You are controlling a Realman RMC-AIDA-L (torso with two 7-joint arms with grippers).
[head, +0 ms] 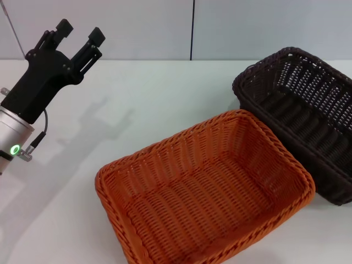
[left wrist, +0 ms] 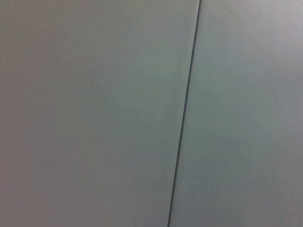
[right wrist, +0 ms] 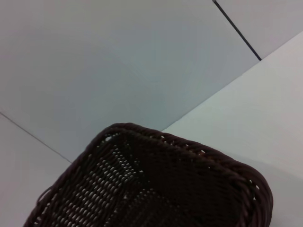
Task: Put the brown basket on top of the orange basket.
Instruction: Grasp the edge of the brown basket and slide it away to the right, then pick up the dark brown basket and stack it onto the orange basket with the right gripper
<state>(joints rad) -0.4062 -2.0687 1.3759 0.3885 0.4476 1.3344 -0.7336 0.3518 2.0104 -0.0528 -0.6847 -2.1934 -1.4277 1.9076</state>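
The orange basket [head: 203,192] stands on the white table in the lower middle of the head view, with nothing in it. The brown basket [head: 308,110] is at its right and runs out of the picture; its near side lies close against the orange rim, and I cannot tell whether they touch. The right wrist view shows a corner of the brown basket [right wrist: 156,189] from very near. My left gripper [head: 81,30] is raised at the far left, open and holding nothing, well away from both baskets. My right gripper is out of view.
The white table [head: 165,93] stretches bare between the left arm and the baskets. A pale wall with a dark vertical seam [head: 192,27] backs the table; the left wrist view shows only that wall [left wrist: 94,113].
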